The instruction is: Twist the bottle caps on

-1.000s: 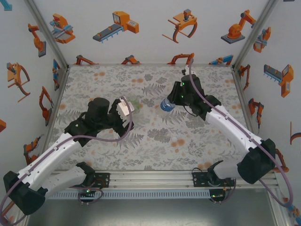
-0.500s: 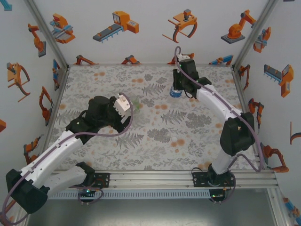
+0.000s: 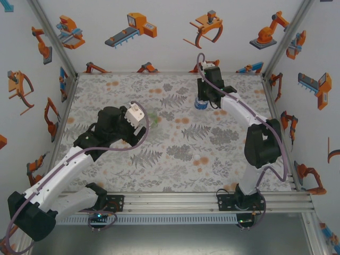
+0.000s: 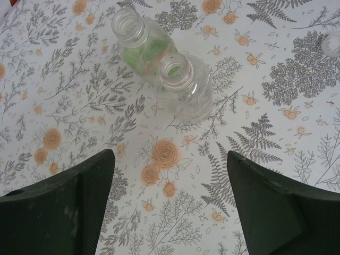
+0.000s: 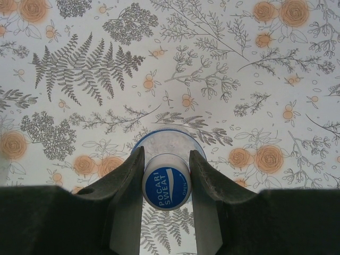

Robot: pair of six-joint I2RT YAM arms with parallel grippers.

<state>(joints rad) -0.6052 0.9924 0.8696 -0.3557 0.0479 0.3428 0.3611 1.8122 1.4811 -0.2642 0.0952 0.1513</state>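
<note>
Two uncapped bottles stand together on the floral mat: a green-tinted bottle [image 4: 134, 40] and, touching it, a colourless bottle [image 4: 185, 87]. My left gripper [image 4: 170, 164] hangs open short of them, nothing between its fingers; from above the left gripper [image 3: 142, 125] sits just left of the greenish bottle [image 3: 154, 118]. At the far right-centre, the blue-label bottle [image 3: 200, 105] stands upright. My right gripper [image 5: 166, 159] is shut on its blue printed cap [image 5: 166, 187], with the bottle's shoulder [image 5: 164, 139] showing below. A loose pale cap [image 4: 333, 43] lies right of the pair.
The loose cap [image 3: 203, 158] rests on the mat's near-right part. Printed walls close the left, back and right sides. The metal rail [image 3: 170, 201] with both arm bases runs along the near edge.
The right arm has swung toward the far wall, carrying the blue-label bottle from mid-table to the far right-centre. The left gripper has drawn slightly up and left of the two bottles.
</note>
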